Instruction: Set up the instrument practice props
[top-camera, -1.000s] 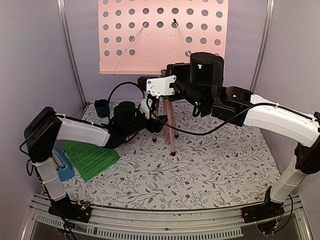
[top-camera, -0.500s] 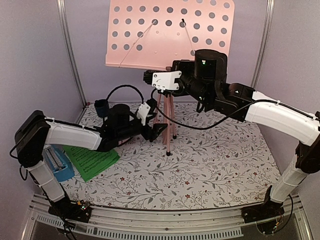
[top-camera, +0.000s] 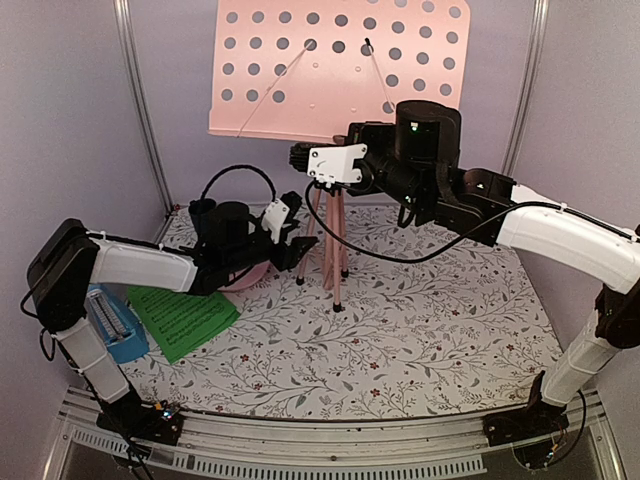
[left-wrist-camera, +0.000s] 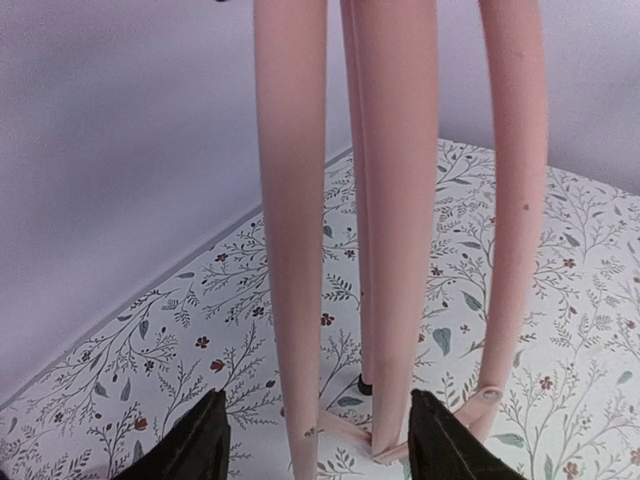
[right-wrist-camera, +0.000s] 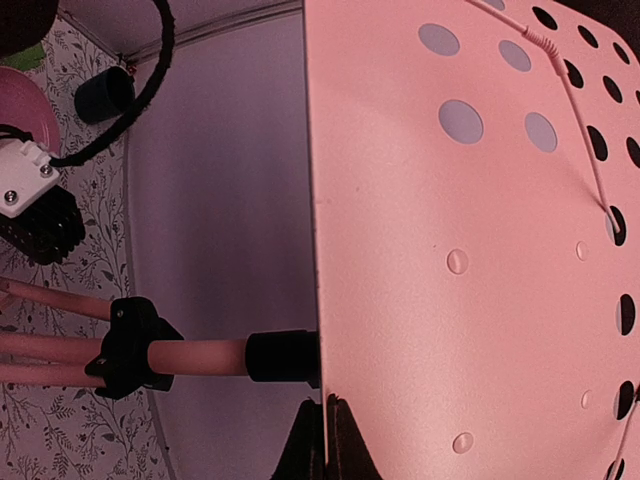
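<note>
The pink music stand stands upright at the back, its perforated desk (top-camera: 340, 70) high and its tripod legs (top-camera: 330, 245) on the cloth. My right gripper (right-wrist-camera: 325, 430) is shut on the desk's lower edge (right-wrist-camera: 470, 250), beside the black collar of the post (right-wrist-camera: 200, 357). My left gripper (left-wrist-camera: 325, 440) is open low at the tripod, its fingers (left-wrist-camera: 205, 445) on either side of two legs (left-wrist-camera: 295, 250) without touching them. The green sheet-music pages (top-camera: 185, 315) lie at the left. The blue metronome (top-camera: 115, 325) lies beside them, partly behind my left arm.
A round pink disc (top-camera: 245, 275) peeks out under my left forearm. A small dark blue cup (top-camera: 203, 210) stands in the back left corner. Metal frame posts (top-camera: 140, 100) and purple walls close in the sides and back. A cable loops above my left wrist (top-camera: 240, 175).
The desk has shifted slightly right with my right gripper on it. My left gripper has drawn back slightly to the left and its jaws have narrowed around the legs.
</note>
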